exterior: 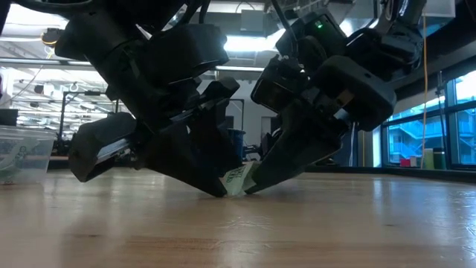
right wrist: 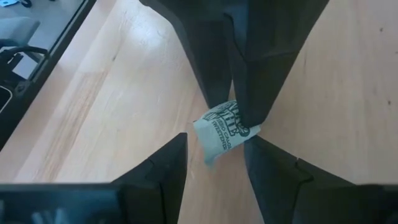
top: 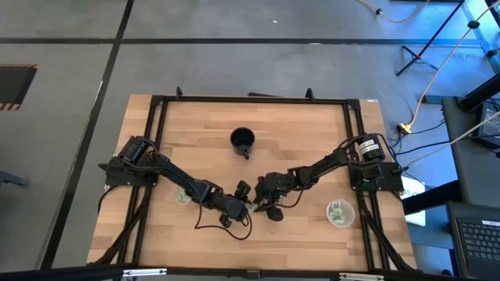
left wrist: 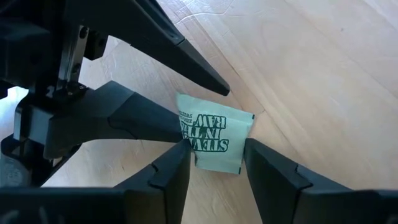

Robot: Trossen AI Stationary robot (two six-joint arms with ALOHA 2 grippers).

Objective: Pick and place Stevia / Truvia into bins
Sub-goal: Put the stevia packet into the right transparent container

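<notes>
Wood table (top: 195,133), both arms meeting at 6 o'clock of center over one Stevia sachet (left wrist: 213,132).
I've got the left gripper (left wrist: 217,165) and right gripper (right wrist: 217,155) nosed down tip-to-tip, sachet pinched up on edge between them; left fingers (left wrist: 168,174) straddle it part-open, right fingers spread, no firm clench I can confirm. Risk: both tips crowding one packet, it could crumple or flick away. Bins sit apart: cup (top: 340,211) at 4 o'clock, cup (top: 182,194) at 8 o'clock.
</notes>
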